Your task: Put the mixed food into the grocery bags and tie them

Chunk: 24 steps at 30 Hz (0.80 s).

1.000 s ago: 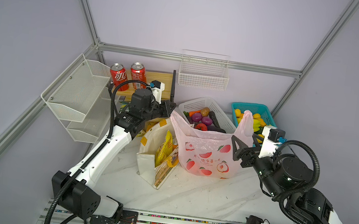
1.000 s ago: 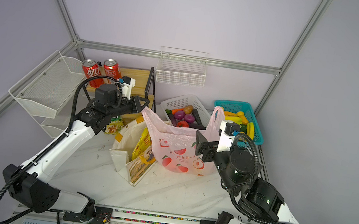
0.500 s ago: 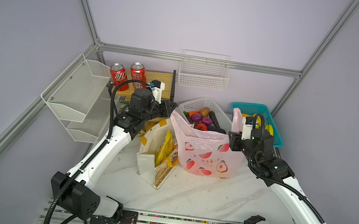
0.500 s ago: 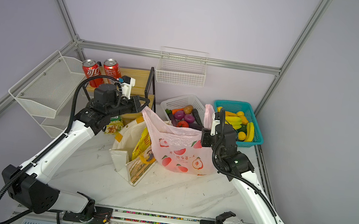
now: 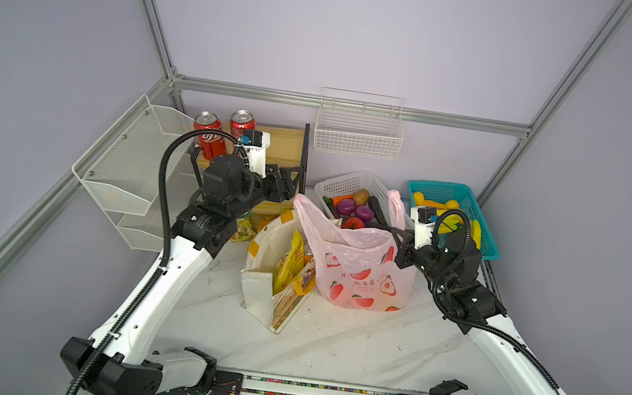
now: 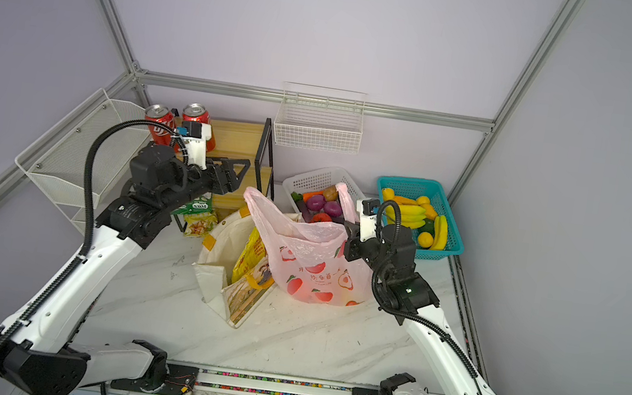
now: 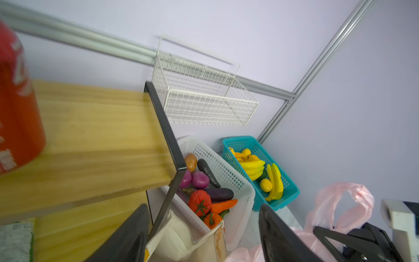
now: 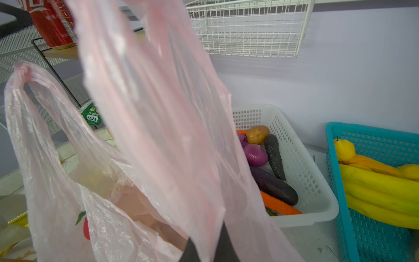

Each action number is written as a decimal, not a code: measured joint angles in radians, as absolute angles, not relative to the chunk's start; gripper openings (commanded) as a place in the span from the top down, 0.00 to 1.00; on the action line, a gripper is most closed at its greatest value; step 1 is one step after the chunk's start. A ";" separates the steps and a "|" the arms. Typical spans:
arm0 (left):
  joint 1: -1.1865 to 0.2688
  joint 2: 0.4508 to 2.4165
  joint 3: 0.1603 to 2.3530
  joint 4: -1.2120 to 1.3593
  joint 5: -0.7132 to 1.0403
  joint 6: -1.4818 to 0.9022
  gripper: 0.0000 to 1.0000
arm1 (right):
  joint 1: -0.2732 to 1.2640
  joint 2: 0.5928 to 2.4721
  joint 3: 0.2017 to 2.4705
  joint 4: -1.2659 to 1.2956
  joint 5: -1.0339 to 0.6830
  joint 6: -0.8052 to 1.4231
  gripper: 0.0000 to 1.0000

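The right gripper [image 8: 207, 246] has swung in and clamped shut on the right handle loop of the pink plastic bag [image 5: 362, 274], with the film pinched flat between its jaws. The left gripper [image 7: 204, 229] has just sprung open and holds nothing. The bag's left loop stands free near its jaw tips, and the canvas tote [image 5: 263, 250] lies below them. Tying probably needs that loop grasped next.

Thin glossy plastic bag [image 5: 363, 264]; matt canvas tote [image 5: 265, 235]
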<state>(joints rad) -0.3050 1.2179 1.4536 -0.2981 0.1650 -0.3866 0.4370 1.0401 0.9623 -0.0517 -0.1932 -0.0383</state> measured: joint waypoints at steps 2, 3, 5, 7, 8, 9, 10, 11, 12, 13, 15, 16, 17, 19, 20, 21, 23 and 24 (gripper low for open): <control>-0.342 1.174 1.456 -0.260 0.164 -0.337 0.22 | 0.437 1.040 0.959 -0.036 -0.210 -0.039 0.93; -0.384 1.162 1.465 -0.247 0.169 -0.305 0.21 | 0.437 1.040 0.957 -0.033 -0.218 -0.039 0.93; -0.472 1.176 1.504 -0.239 0.192 -0.254 0.21 | 0.437 1.040 0.954 -0.027 -0.229 -0.039 0.93; -0.554 1.227 1.568 -0.241 0.230 -0.220 0.20 | 0.437 1.038 0.947 -0.017 -0.236 -0.039 0.93; -0.588 1.260 1.607 -0.240 0.252 -0.207 0.20 | 0.437 1.036 0.942 -0.015 -0.241 -0.039 0.93; -0.613 1.299 1.638 -0.241 0.271 -0.197 0.20 | 0.437 1.032 0.937 -0.013 -0.245 -0.038 0.93; -0.632 1.340 1.664 -0.241 0.290 -0.188 0.18 | 0.437 1.028 0.933 -0.012 -0.249 -0.037 0.93; -0.645 1.375 1.680 -0.242 0.302 -0.179 0.17 | 0.437 1.026 0.931 -0.012 -0.251 -0.036 0.93; -0.659 1.421 1.699 -0.249 0.318 -0.172 0.16 | 0.437 1.023 0.930 -0.011 -0.252 -0.035 0.93; -0.670 1.462 1.711 -0.254 0.332 -0.168 0.15 | 0.437 1.021 0.929 -0.010 -0.254 -0.034 0.93; -0.684 1.532 1.726 -0.270 0.357 -0.164 0.15 | 0.436 1.017 0.925 -0.009 -0.256 -0.031 0.93; -0.690 1.571 1.734 -0.279 0.370 -0.164 0.15 | 0.437 1.015 0.924 -0.010 -0.259 -0.031 0.93; -0.693 1.600 1.741 -0.284 0.383 -0.164 0.15 | 0.437 1.013 0.922 -0.009 -0.260 -0.030 0.93; -0.696 1.651 1.753 -0.294 0.408 -0.173 0.15 | 0.437 1.010 0.920 -0.009 -0.265 -0.030 0.93; -0.696 1.668 1.757 -0.296 0.421 -0.176 0.16 | 0.436 1.010 0.918 -0.008 -0.267 -0.028 0.93; -0.696 1.682 1.761 -0.297 0.432 -0.183 0.17 | 0.437 1.008 0.916 -0.007 -0.269 -0.028 0.93; -0.697 1.701 1.775 -0.300 0.449 -0.196 0.19 | 0.437 1.006 0.912 -0.006 -0.270 -0.027 0.93; -0.697 1.707 1.784 -0.299 0.455 -0.202 0.21 | 0.437 1.006 0.910 -0.005 -0.271 -0.027 0.93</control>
